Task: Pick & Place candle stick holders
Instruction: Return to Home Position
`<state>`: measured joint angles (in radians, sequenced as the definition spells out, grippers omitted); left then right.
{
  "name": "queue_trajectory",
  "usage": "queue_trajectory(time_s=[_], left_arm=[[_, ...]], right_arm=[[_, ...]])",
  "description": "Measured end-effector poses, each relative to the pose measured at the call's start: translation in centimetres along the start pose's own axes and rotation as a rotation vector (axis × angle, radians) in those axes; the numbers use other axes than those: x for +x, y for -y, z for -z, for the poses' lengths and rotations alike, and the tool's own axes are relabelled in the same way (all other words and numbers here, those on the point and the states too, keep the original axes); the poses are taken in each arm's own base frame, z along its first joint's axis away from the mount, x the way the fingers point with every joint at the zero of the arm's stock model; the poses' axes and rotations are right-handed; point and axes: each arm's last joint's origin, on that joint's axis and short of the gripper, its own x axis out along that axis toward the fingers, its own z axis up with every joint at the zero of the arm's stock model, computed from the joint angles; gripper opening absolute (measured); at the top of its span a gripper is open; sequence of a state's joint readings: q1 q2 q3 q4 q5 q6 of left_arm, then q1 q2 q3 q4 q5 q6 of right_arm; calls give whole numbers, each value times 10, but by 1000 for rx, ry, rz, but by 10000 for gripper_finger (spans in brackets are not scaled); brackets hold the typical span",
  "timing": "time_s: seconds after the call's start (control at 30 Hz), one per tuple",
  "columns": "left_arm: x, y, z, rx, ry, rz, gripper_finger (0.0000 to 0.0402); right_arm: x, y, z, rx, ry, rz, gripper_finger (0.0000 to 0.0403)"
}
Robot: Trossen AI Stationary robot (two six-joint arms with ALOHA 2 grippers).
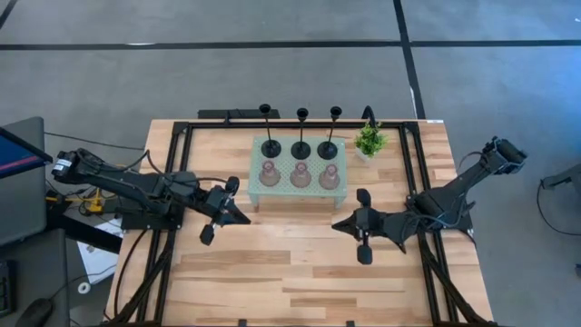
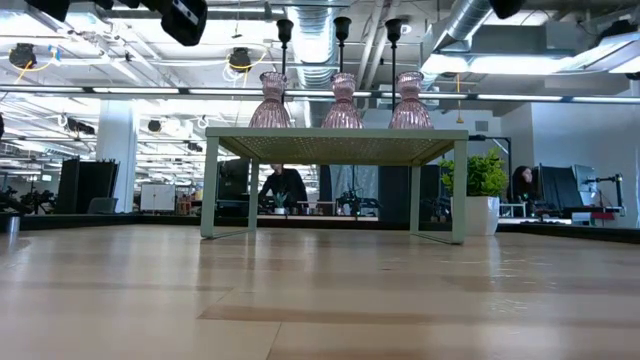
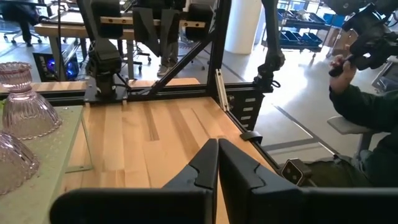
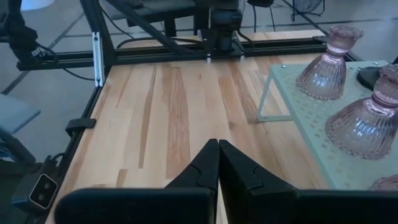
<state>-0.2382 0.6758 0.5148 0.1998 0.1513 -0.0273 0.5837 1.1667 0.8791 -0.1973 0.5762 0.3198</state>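
Three black holders with disc bases and thin stems (image 1: 300, 145) stand in a row along the far side of the pale green perforated tray (image 1: 258, 188). Three pink glass holders (image 1: 300, 174) stand in a row along its near side; they also show in the low view (image 2: 343, 102). My left gripper (image 1: 245, 218) is shut and empty, just near-left of the tray. My right gripper (image 1: 338, 224) is shut and empty, near the tray's near right corner. Both hover over the bare table, clear of the tray.
A small green potted plant (image 1: 369, 141) stands at the tray's far right corner. The tray stands on legs (image 2: 210, 190) above the wooden table (image 1: 290, 272). A black frame (image 1: 172, 163) borders the table. A person (image 3: 367, 106) sits beyond the table's edge.
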Motion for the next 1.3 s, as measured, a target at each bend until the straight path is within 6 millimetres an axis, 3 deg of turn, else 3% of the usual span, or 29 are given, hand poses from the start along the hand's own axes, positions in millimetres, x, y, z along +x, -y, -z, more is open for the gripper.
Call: queue_trajectory(time_s=[0.73,0.9,1.07,1.3], left_arm=[[0,0,5,-13,-50,3,11],[-2,1,15,-5,-153,99,11],[-6,6,12,56,-125,234,11],[-19,9,5,71,-83,260,11]], right_arm=[[1,4,6,-91,-62,24,0],[1,3,7,-71,-73,-3,0],[0,2,7,-73,-99,-80,0],[-3,2,7,-106,-100,-118,0]])
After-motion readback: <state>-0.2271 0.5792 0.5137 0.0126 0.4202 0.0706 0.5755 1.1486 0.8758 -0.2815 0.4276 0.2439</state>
